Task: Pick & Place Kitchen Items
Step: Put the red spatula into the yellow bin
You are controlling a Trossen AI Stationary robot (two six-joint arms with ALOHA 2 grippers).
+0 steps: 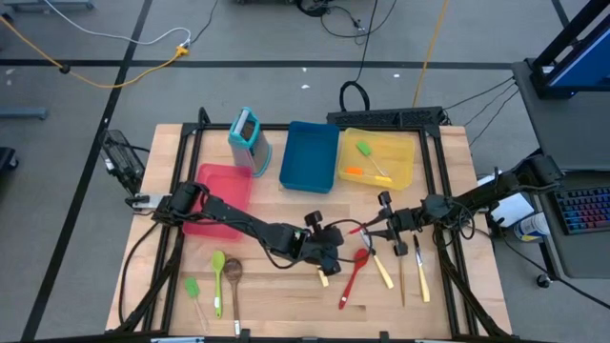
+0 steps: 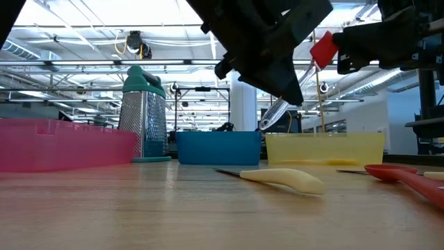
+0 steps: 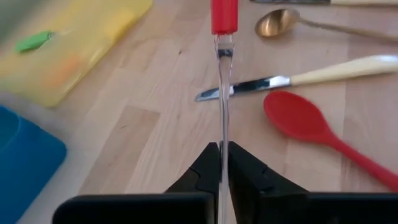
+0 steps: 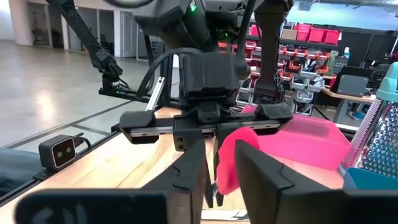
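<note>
Grippers meet mid-table over the wood: the left gripper (image 3: pixel 222 163) is clamped on the clear handle of a red mini spatula (image 3: pixel 224 15), held above the table, while the right gripper (image 4: pixel 219 180) is open around the red blade — red spoon (image 1: pixel 356 270) and cream-handled knife (image 2: pixel 281 178) lie just below.

Red tray (image 1: pixel 224 181), blue tray (image 1: pixel 310 157), yellow tray (image 1: pixel 400 157), red spoon (image 1: pixel 355 273), green spoon (image 1: pixel 218 272).
</note>
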